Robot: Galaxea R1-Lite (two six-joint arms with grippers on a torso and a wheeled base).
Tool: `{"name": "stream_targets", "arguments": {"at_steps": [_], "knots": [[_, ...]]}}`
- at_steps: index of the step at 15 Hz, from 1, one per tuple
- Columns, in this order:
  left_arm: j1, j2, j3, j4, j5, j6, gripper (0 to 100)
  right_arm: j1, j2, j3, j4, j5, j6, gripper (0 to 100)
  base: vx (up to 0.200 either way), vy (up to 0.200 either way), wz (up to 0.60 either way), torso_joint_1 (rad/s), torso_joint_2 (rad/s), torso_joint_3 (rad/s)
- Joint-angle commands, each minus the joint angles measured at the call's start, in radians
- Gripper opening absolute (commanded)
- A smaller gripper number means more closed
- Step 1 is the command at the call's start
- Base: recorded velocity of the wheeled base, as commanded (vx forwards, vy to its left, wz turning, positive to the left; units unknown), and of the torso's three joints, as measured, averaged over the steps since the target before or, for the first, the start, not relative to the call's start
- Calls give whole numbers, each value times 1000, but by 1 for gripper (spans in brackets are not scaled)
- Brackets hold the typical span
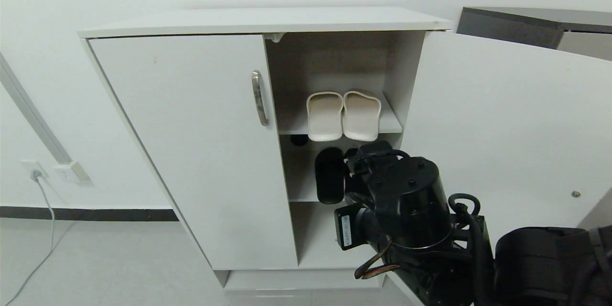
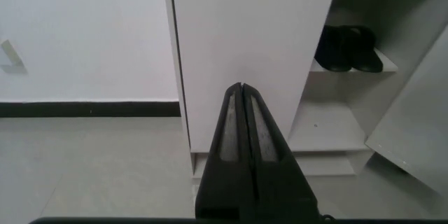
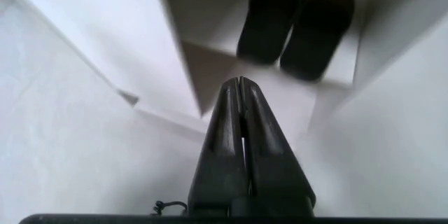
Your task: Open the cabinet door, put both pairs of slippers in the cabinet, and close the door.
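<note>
The white cabinet [image 1: 191, 153] stands with its right door [image 1: 502, 119] swung open and its left door [image 1: 201, 143] closed. A beige pair of slippers [image 1: 343, 114] rests on the upper shelf. A black pair of slippers [image 1: 331, 174] [image 3: 297, 24] [image 2: 348, 47] sits on the middle shelf. My right arm is in front of the open compartment, just below the black pair; its gripper [image 3: 241, 87] is shut and empty. My left gripper [image 2: 241, 92] is shut and empty, held low before the closed left door.
The bottom shelf [image 1: 325, 244] of the open compartment is bare. A metal handle [image 1: 258, 98] is on the left door. A wall socket with a cable [image 1: 36, 174] is at the far left. A dark piece of furniture [image 1: 535, 24] stands behind the open door.
</note>
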Motion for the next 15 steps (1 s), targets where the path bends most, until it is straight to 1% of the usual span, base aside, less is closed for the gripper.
{"name": "stream_targets", "arguments": {"at_steps": [1, 3, 7, 9, 15], "knots": [[-1, 1, 0, 0, 0, 1, 0, 0, 5, 5, 0, 0, 0, 0, -200, 0, 0, 7, 7, 7], [1, 1, 0, 0, 0, 1, 0, 0, 5, 14, -16, 0, 0, 0, -200, 0, 0, 0, 2, 2], [1, 1, 0, 0, 0, 1, 0, -6, 4, 77, -117, 28, -27, 0, -200, 0, 0, 5, 2, 4], [1, 1, 0, 0, 0, 1, 0, -9, 2, 115, -142, 32, -57, 0, 0, 0, 0, 0, 0, 0], [1, 1, 0, 0, 2, -1, 0, -7, 5, 131, -157, 40, -66, 0, 0, 0, 0, 0, 0, 0]]}}
